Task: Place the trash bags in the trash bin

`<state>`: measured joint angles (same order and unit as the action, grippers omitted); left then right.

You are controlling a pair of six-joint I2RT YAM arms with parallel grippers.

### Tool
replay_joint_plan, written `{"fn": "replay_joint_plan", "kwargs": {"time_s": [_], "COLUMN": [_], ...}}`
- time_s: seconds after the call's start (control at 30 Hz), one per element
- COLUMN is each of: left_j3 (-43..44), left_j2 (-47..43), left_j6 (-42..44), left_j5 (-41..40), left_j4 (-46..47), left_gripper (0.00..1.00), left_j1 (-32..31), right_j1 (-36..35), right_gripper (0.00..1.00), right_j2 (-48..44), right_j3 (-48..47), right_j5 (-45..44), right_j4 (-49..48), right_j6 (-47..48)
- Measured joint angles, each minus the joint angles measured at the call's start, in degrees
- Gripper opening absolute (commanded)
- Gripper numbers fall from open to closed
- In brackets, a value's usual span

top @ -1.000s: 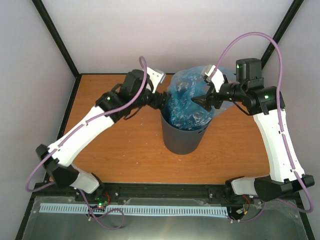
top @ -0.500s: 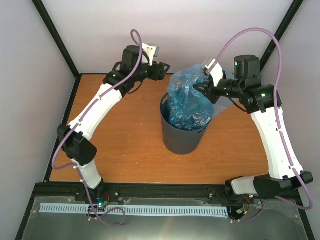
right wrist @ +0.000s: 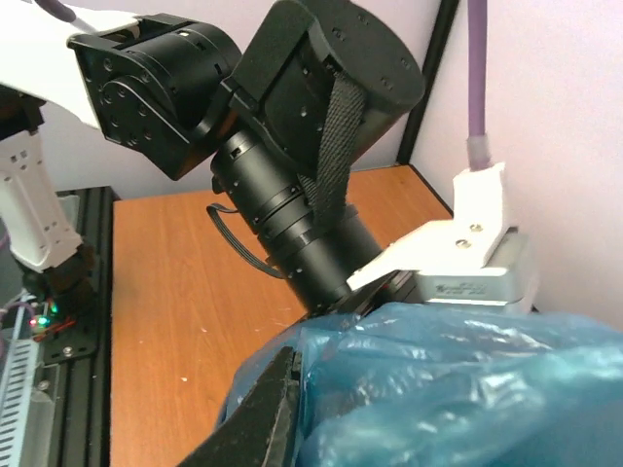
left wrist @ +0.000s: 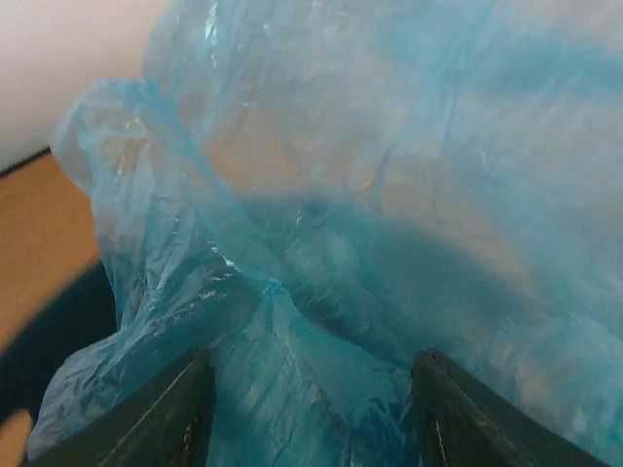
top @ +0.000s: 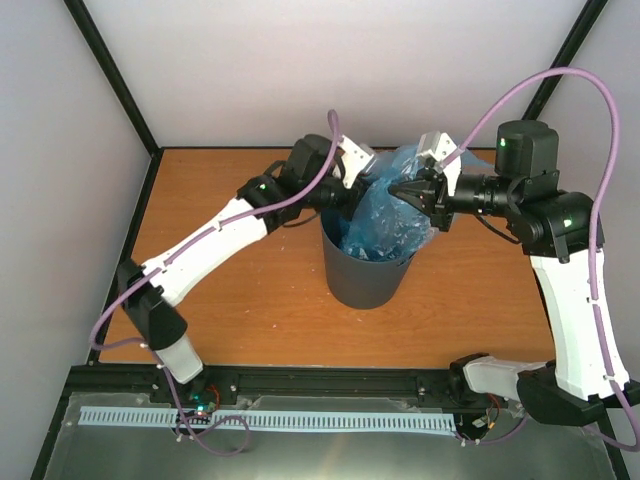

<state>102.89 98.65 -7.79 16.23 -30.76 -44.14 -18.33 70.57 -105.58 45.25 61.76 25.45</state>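
Top external | left fingers point(left wrist: 180, 413) back in from just to the left, spread around a fold of the trash bag point(top: 385, 215) | right fingers point(top: 407, 190) just clenched on its upper right | bag half inside trash bin point(top: 365, 275), top bulging above rim | likely both set to push it down

Left gripper point(left wrist: 310, 384) reaches inward with jaws apart; right gripper point(top: 398, 188) faces it, jaws pinched together.

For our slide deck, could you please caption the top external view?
The right pincer pinches the blue bag bulging from the bin; left pincer open at its other side.
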Motion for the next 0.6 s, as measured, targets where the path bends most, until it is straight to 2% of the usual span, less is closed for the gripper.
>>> {"fn": "replay_joint_plan", "kwargs": {"time_s": [0.17,0.27,0.43,0.6], "left_j3": [-9.05,-11.04,-11.04,-9.18], "left_j2": [-7.08,-8.48,-8.00,-8.55], "left_j6": [-0.63,-1.36,-2.38,-3.32], "left_j5": [-1.38,-3.98,-9.90,-17.90], "left_j4": [-0.59,-0.68,-1.27,-3.69], "left_gripper": [0.51,0.51,0.77,0.84], "left_j1": [-1.53,-1.29,-1.25,-0.63], "right_j1": [-2.08,-4.11,-7.80,-10.03], "right_gripper": [0.10,0.10,0.11,0.11], "right_j2": [-0.26,0.22,2.51,4.39], "right_j3": [-0.07,1.25,3.48,4.26], "right_j5": [1.75,1.49,-0.72,-3.08], "right_j4": [2.05,2.67,2.75,1.84], "right_j6": [1.31,1.73,1.27,-0.46]}}
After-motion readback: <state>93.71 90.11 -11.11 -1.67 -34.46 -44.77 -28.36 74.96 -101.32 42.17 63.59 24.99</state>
